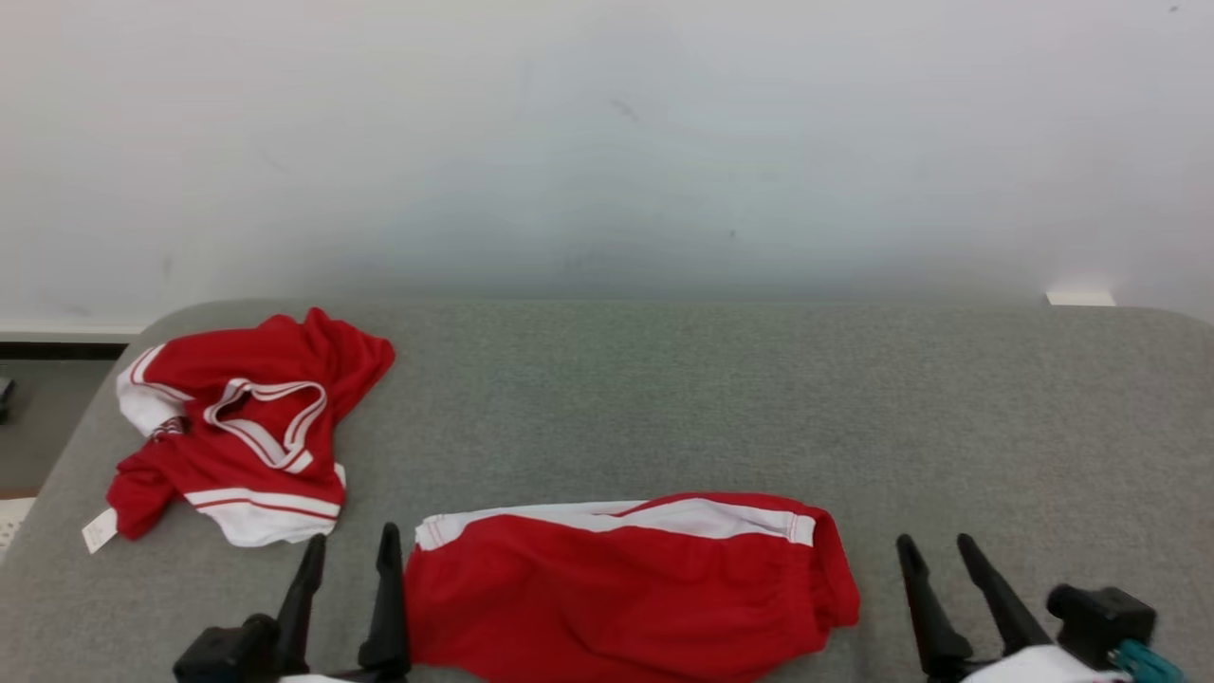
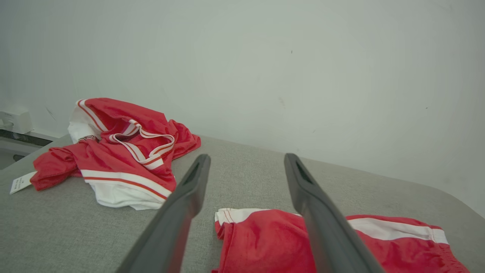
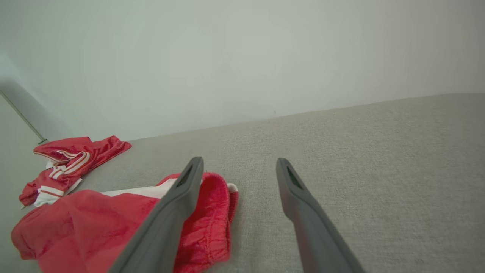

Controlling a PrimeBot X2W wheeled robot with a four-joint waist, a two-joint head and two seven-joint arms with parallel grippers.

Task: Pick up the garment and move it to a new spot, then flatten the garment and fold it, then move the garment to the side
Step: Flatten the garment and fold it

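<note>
Two red garments with white trim lie on a grey padded surface [image 1: 711,408]. A crumpled jersey [image 1: 247,427] [image 2: 121,159] [image 3: 72,159] sits at the far left, a white label at its near corner. Red shorts [image 1: 626,588] [image 2: 261,242] [image 3: 83,223] lie fairly flat at the near middle, white band along the far edge. My left gripper [image 1: 353,536] [image 2: 247,157] stands open just left of the shorts, touching nothing. My right gripper [image 1: 936,541] [image 3: 239,160] stands open right of the shorts, with nothing between its fingers.
A pale wall rises right behind the grey surface. The surface's rounded left edge drops to a darker floor [image 1: 38,417]. A small white object [image 1: 1079,298] sits at the back right edge. Bare grey cloth stretches across the middle and right.
</note>
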